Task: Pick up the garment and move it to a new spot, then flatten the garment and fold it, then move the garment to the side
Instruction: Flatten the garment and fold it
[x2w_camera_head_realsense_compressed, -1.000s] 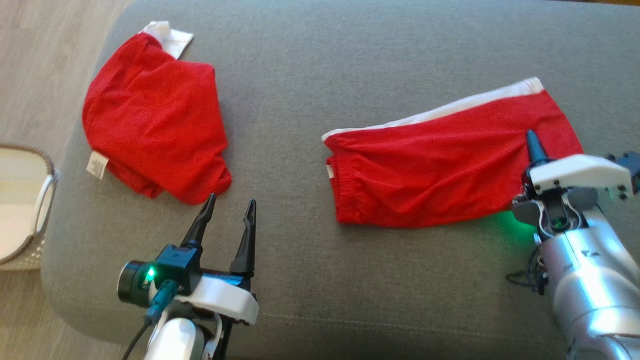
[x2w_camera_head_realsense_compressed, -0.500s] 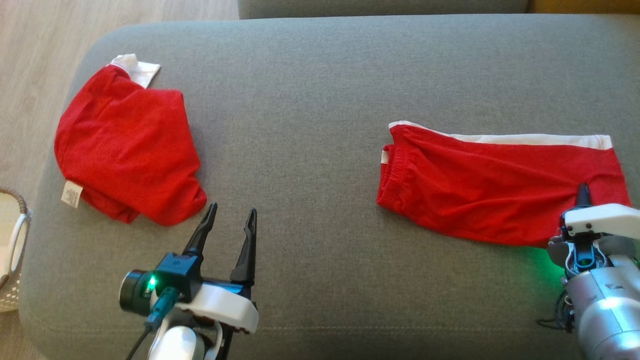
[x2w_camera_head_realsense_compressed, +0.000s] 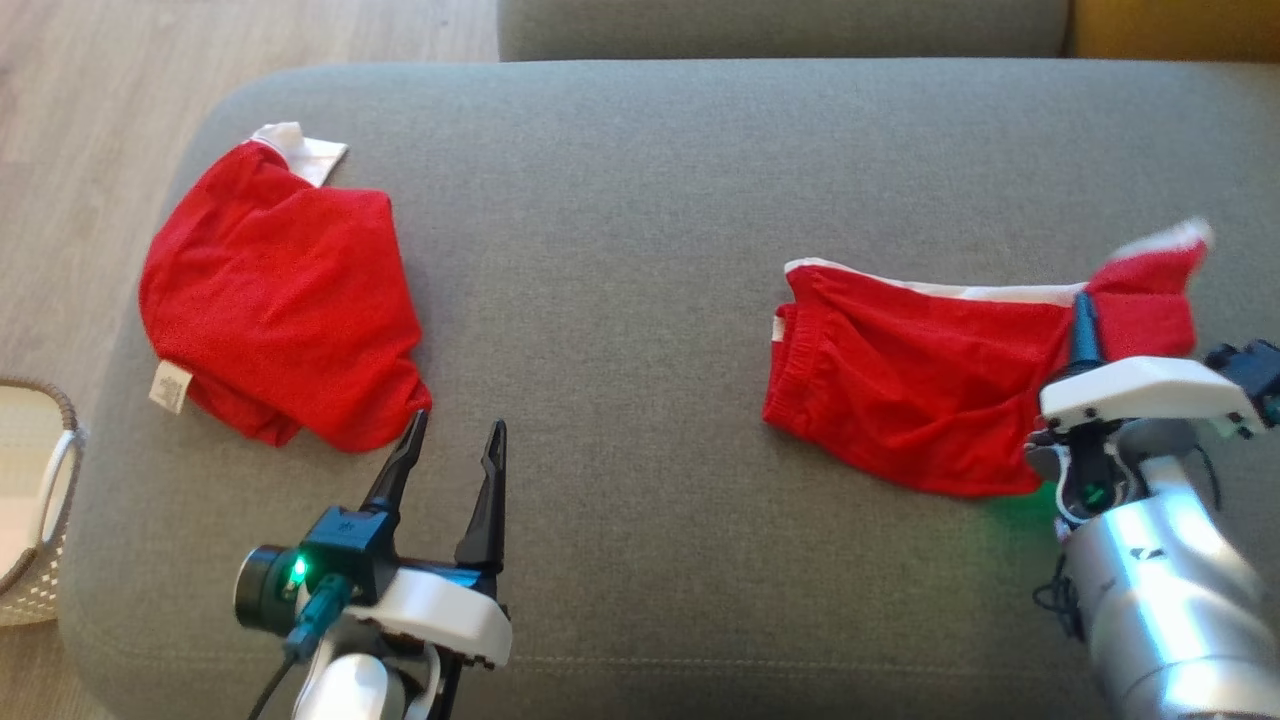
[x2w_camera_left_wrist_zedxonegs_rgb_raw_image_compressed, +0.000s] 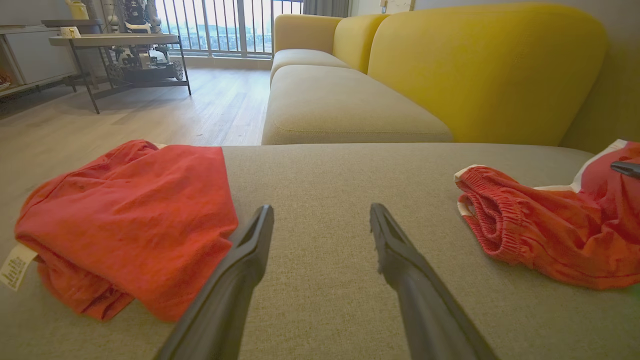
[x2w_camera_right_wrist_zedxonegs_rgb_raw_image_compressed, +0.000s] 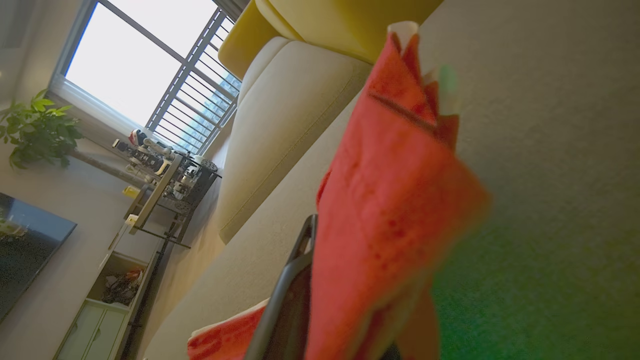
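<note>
Since half a second ago the right gripper (x2w_camera_head_realsense_compressed: 1083, 325) has swung in from the right edge of the grey cushion (x2w_camera_head_realsense_compressed: 620, 250), and the leg end of the red shorts (x2w_camera_head_realsense_compressed: 900, 400), which lay flat then, now stands lifted and bunched. Its fingers are pressed together on that red cloth. In the right wrist view the fabric hangs along one dark finger (x2w_camera_right_wrist_zedxonegs_rgb_raw_image_compressed: 292, 285) and rises past it, with a bit of white trim at the top. The waistband end of the shorts rests on the cushion, left of the gripper, and the white stripe (x2w_camera_head_realsense_compressed: 960, 291) runs along the far side. So the garment sits toward the right edge, partly raised, about midway between the near and far edges.

The left gripper (x2w_camera_head_realsense_compressed: 458, 422) hangs over the cushion toward the near edge, left of the middle, fingers spread wide and holding nothing. One fingertip is just beside the near corner of a second red garment (x2w_camera_head_realsense_compressed: 280, 300) – a rumpled heap by the far left corner, with a white label (x2w_camera_head_realsense_compressed: 168, 386) at its left side.

Beyond the cushion's left edge a woven basket (x2w_camera_head_realsense_compressed: 60, 400) stands on the wooden floor (x2w_camera_head_realsense_compressed: 90, 120). Its pale inside shows, but what it holds I cannot tell.
</note>
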